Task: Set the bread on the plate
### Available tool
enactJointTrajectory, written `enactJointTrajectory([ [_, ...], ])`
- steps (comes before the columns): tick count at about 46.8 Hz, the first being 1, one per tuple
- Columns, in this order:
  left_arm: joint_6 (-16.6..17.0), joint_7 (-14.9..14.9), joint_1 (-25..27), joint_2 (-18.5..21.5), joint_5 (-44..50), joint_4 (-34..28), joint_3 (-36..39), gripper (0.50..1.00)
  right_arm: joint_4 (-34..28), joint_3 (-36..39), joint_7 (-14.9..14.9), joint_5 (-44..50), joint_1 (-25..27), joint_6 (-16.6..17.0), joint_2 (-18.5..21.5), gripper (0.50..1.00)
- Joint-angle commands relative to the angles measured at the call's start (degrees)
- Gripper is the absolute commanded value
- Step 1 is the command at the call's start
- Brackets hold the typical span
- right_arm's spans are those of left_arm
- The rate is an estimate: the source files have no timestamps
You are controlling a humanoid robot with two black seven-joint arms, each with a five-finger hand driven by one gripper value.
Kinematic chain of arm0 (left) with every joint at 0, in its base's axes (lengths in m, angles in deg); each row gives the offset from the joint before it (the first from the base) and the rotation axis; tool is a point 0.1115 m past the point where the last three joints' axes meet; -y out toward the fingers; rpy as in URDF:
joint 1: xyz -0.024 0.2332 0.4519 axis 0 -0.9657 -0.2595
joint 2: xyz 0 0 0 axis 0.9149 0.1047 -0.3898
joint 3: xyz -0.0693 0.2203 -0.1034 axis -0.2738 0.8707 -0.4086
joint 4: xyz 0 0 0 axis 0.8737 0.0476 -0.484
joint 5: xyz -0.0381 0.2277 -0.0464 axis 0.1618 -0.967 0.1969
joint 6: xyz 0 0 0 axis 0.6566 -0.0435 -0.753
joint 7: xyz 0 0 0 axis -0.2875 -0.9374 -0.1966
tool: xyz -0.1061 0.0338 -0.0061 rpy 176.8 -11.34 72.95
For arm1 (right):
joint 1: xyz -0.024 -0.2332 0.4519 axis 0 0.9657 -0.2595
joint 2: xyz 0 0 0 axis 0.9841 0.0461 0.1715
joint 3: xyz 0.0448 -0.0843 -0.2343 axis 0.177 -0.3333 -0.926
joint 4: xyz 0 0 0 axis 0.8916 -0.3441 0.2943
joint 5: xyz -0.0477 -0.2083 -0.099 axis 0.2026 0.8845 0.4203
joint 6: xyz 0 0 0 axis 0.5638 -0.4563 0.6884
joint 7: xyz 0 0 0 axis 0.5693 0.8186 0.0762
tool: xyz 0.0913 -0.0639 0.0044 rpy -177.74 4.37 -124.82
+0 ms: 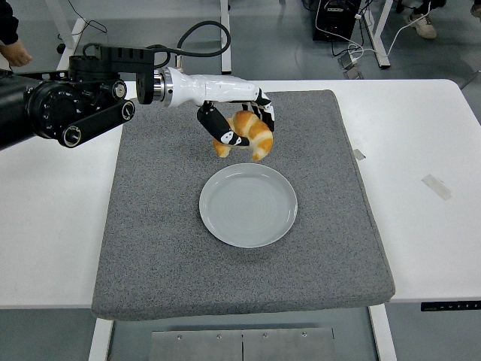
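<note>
— Where is the bread (pixel 248 135) right now?

— In my left hand (pixel 237 124). My fingers are wrapped around it, thumb across its near side, and it hangs in the air above the grey mat (pixel 150 248), touching nothing else.

— And the plate (pixel 248 204)?

— It sits empty on the mat, toward me and slightly to my right of the bread. The croissant's lower tip is just short of the plate's far rim (as seen from above; I can't judge height well).

— So what does the move turn on?

— I judge that I must carry it nearer and down, its long axis lying across the plate's middle.
</note>
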Motion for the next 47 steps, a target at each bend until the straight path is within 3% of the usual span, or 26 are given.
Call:
enactJointTrajectory([
  [1,0.0,0.0,0.2,0.0,-0.1,-0.6,1.1,0.537,0.0,0.0,0.0,0.0,0.1,0.0,0.0,1.000],
  [47,0.1,0.0,-1.5,-2.4,-2.5,-3.5,6.6,0.543,0.0,-0.1,0.0,0.0,0.0,0.0,0.0,1.000],
])
